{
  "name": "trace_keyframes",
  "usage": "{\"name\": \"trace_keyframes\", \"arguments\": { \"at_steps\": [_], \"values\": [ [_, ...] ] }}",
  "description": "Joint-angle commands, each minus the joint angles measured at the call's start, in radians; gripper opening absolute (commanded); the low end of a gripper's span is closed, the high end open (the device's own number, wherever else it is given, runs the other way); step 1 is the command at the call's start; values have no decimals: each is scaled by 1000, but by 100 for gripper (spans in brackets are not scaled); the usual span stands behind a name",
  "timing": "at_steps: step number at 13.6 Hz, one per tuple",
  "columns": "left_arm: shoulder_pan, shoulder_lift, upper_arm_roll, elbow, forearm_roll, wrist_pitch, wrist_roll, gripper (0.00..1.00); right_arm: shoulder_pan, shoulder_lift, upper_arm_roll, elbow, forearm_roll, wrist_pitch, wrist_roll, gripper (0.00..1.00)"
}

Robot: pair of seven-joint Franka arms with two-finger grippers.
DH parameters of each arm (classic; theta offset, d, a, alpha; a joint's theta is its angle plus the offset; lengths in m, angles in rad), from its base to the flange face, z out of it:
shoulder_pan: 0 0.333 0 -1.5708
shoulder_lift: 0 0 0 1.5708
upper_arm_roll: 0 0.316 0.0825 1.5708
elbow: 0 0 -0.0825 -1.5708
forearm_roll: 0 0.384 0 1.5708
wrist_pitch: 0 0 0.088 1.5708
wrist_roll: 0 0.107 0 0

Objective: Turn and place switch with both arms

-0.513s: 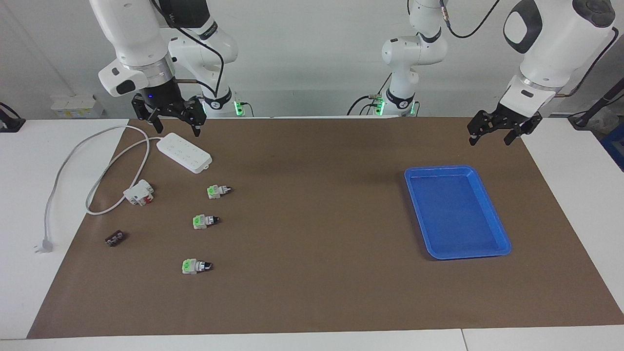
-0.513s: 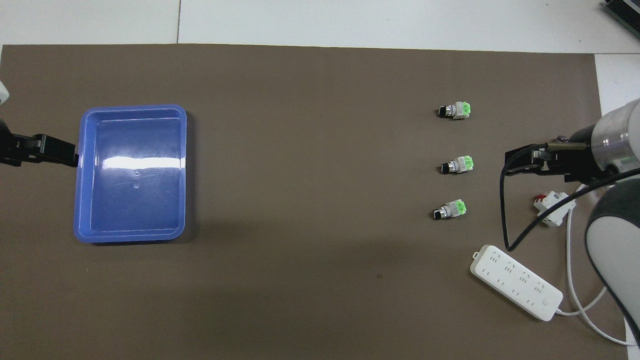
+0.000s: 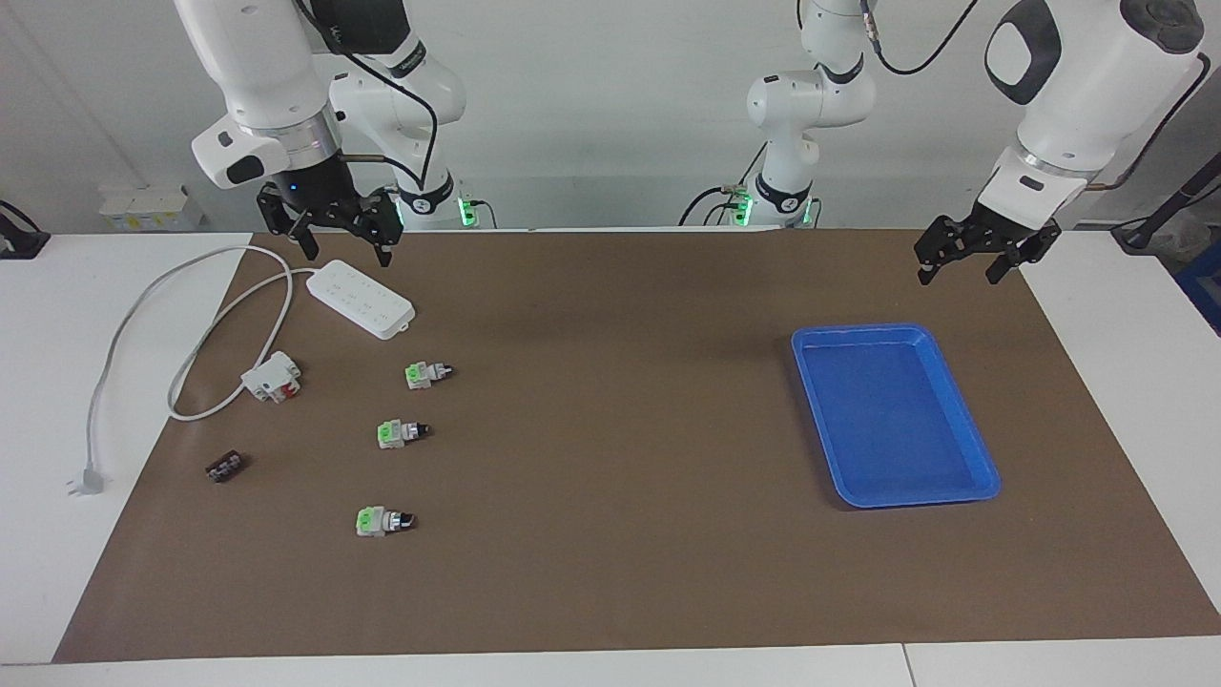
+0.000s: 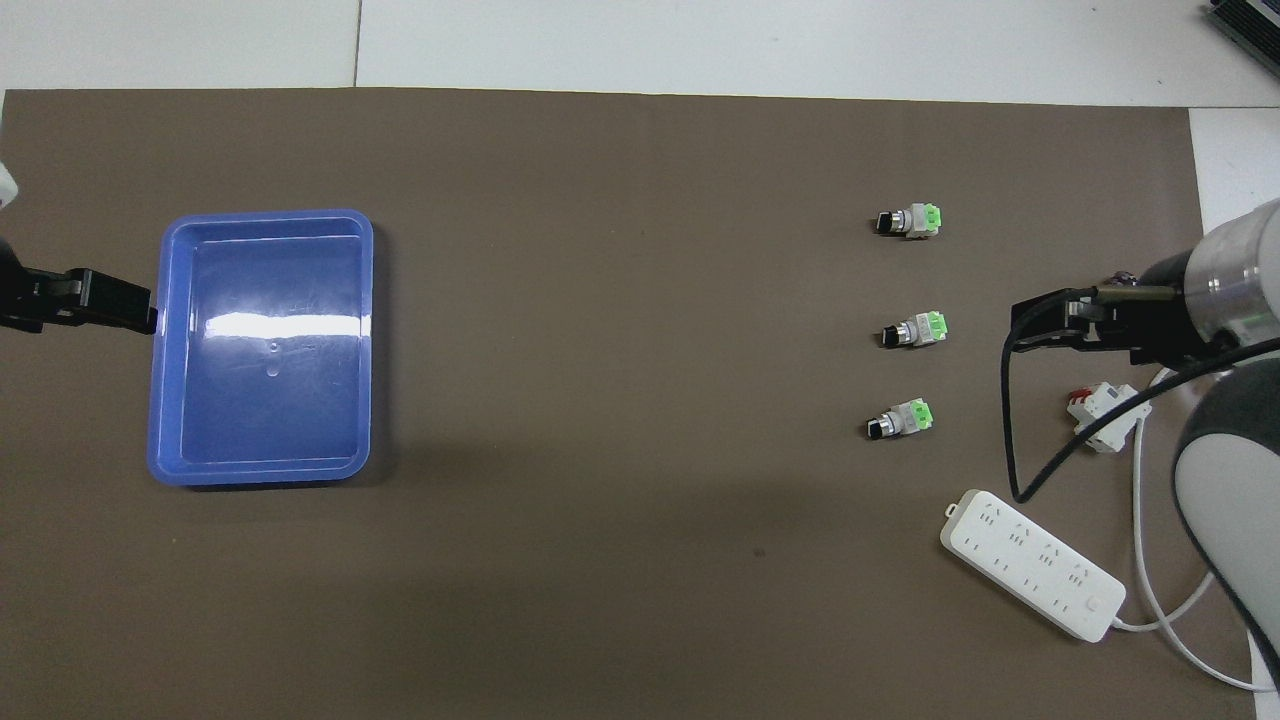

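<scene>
Three alike switches with green ends lie in a row on the brown mat toward the right arm's end: one nearest the robots (image 3: 426, 373) (image 4: 900, 420), a middle one (image 3: 401, 433) (image 4: 914, 331), and the farthest (image 3: 383, 521) (image 4: 908, 220). My right gripper (image 3: 348, 250) (image 4: 1040, 325) hangs open and empty above the mat, well clear of the switches. My left gripper (image 3: 959, 267) (image 4: 100, 300) hangs open and empty above the mat beside the blue tray (image 3: 863, 332) (image 4: 265, 215), which holds nothing.
A white power strip (image 3: 362, 299) (image 4: 1030, 563) lies on the mat, its cable looping to a plug (image 3: 84, 480). A white-and-red block (image 3: 272, 377) (image 4: 1105, 415) and a small dark brown piece (image 3: 224, 467) lie by the cable.
Both grippers have shifted only very slightly. Nothing on the table has moved.
</scene>
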Motion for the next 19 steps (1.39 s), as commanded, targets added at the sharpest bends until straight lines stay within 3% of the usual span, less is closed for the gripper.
{"name": "trace_keyframes", "arguments": {
  "at_steps": [1, 8, 13, 19],
  "values": [
    [8, -31, -5, -37, 18, 20, -10, 100, -16, -19, 7, -31, 10, 41, -76, 100],
    [8, -31, -5, -37, 18, 20, -10, 100, -44, 62, 7, -34, 10, 156, -425, 100],
    [8, -31, -5, -37, 18, 20, -10, 100, -88, 142, 5, -17, 65, 199, -862, 100],
    [8, -31, -5, -37, 18, 20, -10, 100, -111, 370, 5, 170, 56, 235, -1403, 100]
  ]
}}
